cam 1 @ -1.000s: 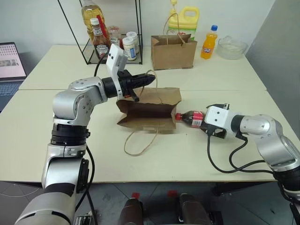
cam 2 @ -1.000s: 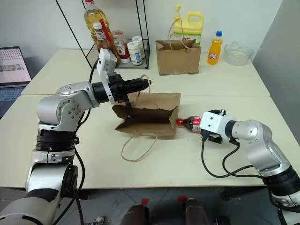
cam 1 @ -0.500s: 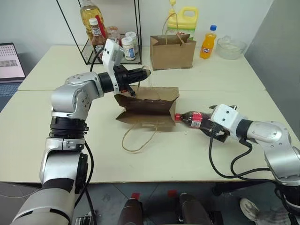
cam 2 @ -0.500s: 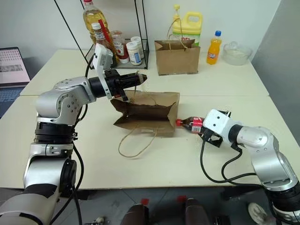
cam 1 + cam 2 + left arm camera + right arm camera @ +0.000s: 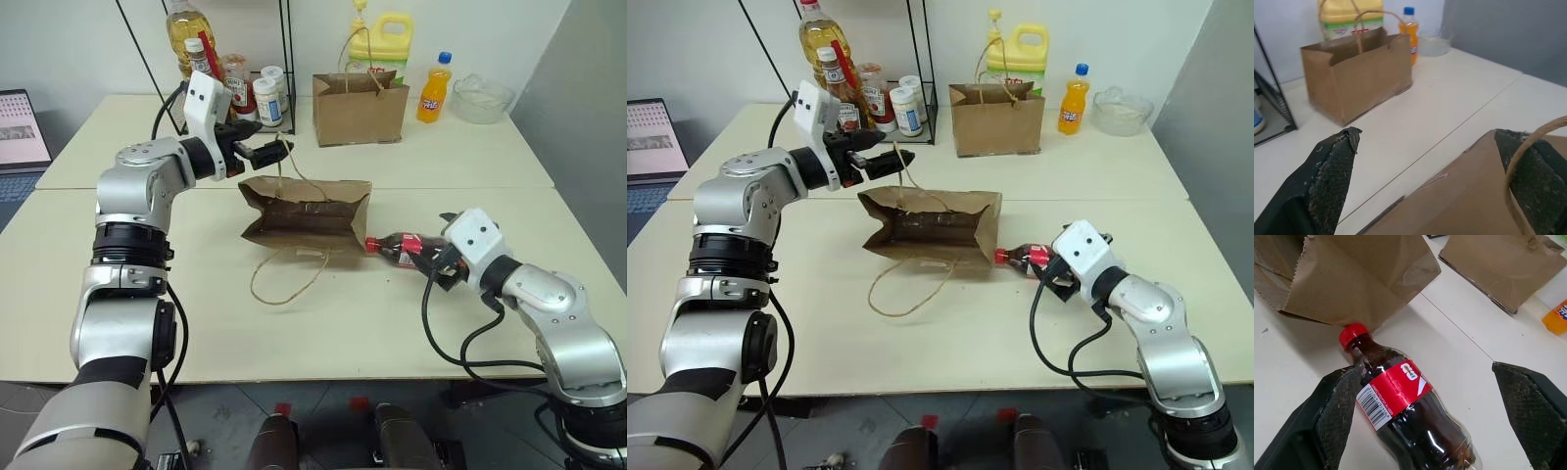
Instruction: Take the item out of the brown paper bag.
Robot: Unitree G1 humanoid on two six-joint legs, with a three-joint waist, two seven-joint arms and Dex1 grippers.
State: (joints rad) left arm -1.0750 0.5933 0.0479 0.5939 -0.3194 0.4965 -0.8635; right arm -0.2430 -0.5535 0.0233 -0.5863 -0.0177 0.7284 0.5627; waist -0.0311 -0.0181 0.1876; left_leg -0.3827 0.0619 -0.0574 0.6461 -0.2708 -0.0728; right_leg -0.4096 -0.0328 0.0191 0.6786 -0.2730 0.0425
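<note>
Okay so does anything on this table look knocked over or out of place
Yes. The creased brown paper bag lies tipped on its side mid-table, one loop handle sprawled across the tabletop. The cola bottle lies flat beside it, cap toward the bag. The other bag behind stands upright.

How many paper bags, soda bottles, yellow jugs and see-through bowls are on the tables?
Paper bags: 2 (lying bag, standing bag)
Soda bottles: 2 (cola bottle, orange soda bottle)
Yellow jugs: 1 (yellow jug)
See-through bowls: 1 (bowl)
Total: 6
</note>
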